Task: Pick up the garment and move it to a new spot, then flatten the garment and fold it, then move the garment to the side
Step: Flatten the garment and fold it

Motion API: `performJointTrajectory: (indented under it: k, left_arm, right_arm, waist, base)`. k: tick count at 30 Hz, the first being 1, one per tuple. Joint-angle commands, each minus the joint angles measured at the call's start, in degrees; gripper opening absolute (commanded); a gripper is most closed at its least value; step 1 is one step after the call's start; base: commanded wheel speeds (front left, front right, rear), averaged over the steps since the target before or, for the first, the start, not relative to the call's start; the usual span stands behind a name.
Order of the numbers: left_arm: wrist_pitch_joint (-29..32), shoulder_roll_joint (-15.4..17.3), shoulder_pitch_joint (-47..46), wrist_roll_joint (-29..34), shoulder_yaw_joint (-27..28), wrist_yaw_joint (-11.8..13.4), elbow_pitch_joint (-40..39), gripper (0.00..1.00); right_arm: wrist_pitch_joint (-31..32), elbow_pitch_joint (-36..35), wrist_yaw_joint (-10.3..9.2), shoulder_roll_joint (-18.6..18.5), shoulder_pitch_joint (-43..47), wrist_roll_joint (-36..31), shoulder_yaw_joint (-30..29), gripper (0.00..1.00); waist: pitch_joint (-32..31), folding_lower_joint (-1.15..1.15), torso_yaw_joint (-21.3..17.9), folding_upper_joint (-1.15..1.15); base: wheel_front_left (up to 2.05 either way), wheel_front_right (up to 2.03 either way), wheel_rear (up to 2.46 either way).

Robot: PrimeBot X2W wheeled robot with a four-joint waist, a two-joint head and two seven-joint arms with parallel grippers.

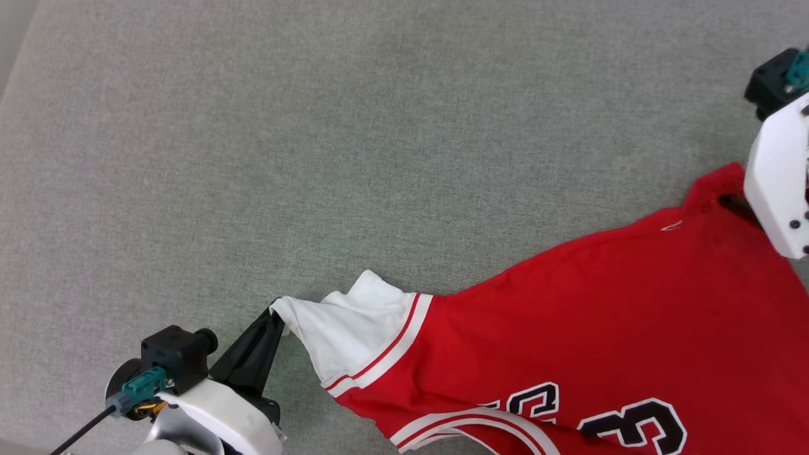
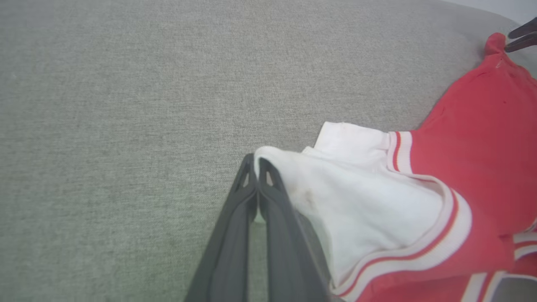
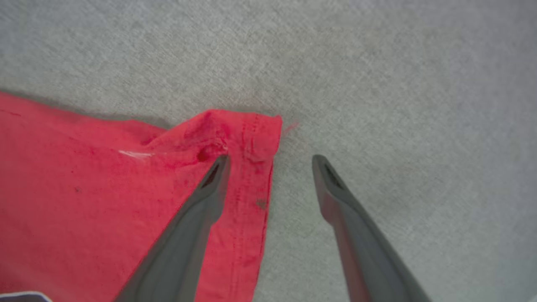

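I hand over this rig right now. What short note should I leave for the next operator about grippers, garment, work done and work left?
Left gripper: shut on the white sleeve tip.
Right gripper: open, straddling the red hem corner, holding nothing.
Garment: lying spread on the grey surface, print up, with wrinkles.
Done: laid out, not folded.
Left: flatten, fold, move aside.

The red garment (image 1: 600, 316) lies spread, print up, white sleeve (image 1: 344, 328) stretched left.
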Motion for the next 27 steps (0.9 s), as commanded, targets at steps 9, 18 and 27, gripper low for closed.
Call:
performJointTrajectory:
  k: [9, 18, 27]
  left_arm:
    - [-0.41, -0.98, -2.17, 0.28, -0.12, -0.87, 1.54, 0.0]
    - [-0.57, -0.75, -1.18, -0.7, 0.1, -1.43, 2.78, 0.0]
    - [-1.51, 1.24, -1.87, 0.09, 2.67, -0.71, 2.47, 0.0]
  right_arm:
    - [-5.75, 7.79, -0.02, 0.38, 1.55, 2.42, 9.72, 1.0]
    - [-15.6, 9.09, -0.03, 0.59, -2.44, 5.52, 11.53, 0.0]
    - [-28.07, 5.48, -0.03, -2.03, -4.45, 8.6, 12.49, 0.0]
  waist:
    - [2.34, 0.0, 1.03, 0.0]
    - [-0.65, 0.0, -0.91, 0.0]
    - [-7.83, 0.0, -2.79, 0.0]
  base:
    - [0.0, 0.0, 0.0]
    - [0.0, 0.0, 0.0]
    - [0.0, 0.0, 0.0]
